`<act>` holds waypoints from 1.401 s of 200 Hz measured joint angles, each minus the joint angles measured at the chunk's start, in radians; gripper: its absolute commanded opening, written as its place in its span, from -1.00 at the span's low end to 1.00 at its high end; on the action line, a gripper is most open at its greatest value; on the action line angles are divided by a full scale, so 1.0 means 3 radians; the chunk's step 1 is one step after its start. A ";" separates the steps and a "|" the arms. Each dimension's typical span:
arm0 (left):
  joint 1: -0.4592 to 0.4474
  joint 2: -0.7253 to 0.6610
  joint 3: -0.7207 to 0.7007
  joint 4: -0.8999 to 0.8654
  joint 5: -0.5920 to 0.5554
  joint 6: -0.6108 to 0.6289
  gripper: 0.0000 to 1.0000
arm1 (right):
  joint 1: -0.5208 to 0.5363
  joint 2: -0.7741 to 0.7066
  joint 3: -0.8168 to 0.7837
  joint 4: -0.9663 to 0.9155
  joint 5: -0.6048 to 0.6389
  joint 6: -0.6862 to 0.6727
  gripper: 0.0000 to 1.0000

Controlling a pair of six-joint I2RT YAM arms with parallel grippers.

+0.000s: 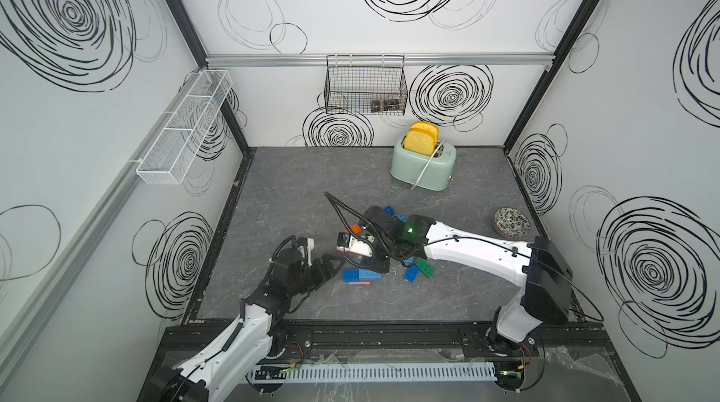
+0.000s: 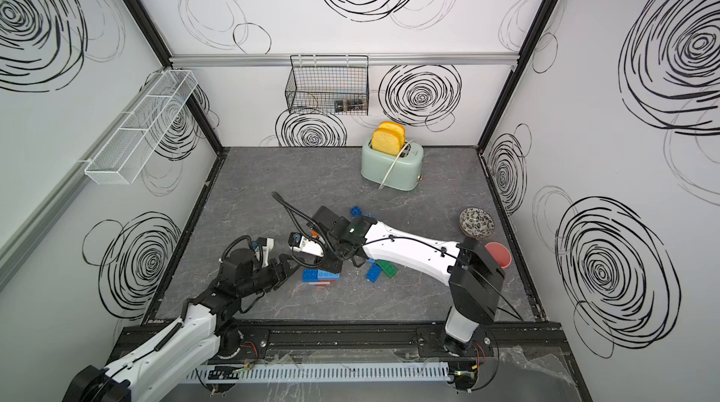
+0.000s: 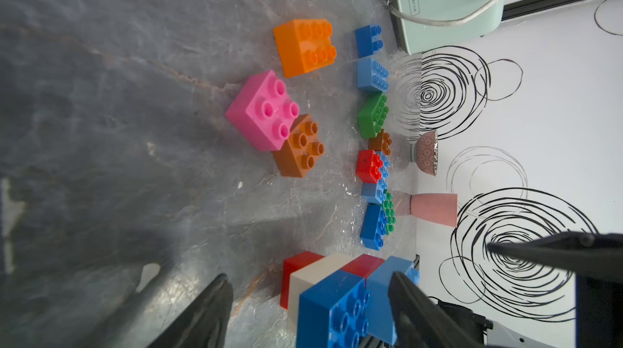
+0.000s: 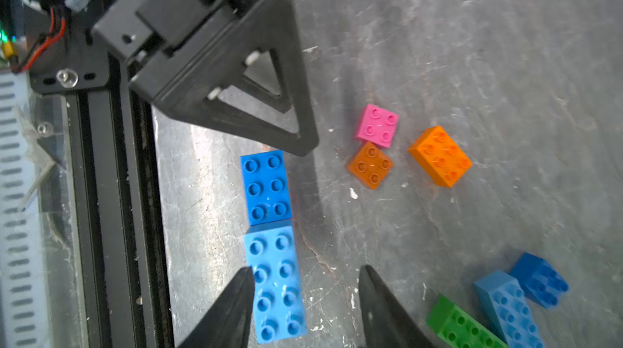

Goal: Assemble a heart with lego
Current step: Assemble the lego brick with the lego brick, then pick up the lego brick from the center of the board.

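Note:
Near the front of the table stands a lego stack: a dark blue brick and a light blue oblong brick on top of white and red ones. My left gripper is open at the stack's left end, one finger beside the light blue brick and the other well clear. My right gripper hangs open just above the stack, one finger over the light blue brick's edge and gripping nothing. Loose pink, brown and orange bricks lie beyond.
More blue and green bricks lie right of the stack under the right arm. A mint toaster with toast stands at the back, with a patterned bowl and a pink cup at the right. The black front rail runs close to the stack.

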 measured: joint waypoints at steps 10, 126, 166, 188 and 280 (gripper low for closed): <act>0.0003 0.0041 0.0058 -0.0014 -0.0006 0.0042 0.56 | -0.0120 -0.0094 -0.0097 0.0094 -0.0011 0.0089 0.08; 0.0123 0.0539 0.0205 0.0005 0.0013 0.0271 0.57 | -0.1589 0.0174 -0.0504 0.0721 -0.0253 0.0961 0.18; 0.0200 0.0596 0.0205 0.0060 0.0051 0.0298 0.58 | -0.1652 0.0516 -0.0456 0.0698 -0.0340 0.1030 0.20; 0.0217 0.0637 0.0205 0.0089 0.0067 0.0296 0.58 | -0.1651 0.0549 -0.0467 0.0693 -0.0380 0.1053 0.22; 0.0223 0.0661 0.0198 0.0182 0.0112 0.0296 0.58 | -0.1672 0.0581 -0.0509 0.0718 -0.0446 0.1097 0.33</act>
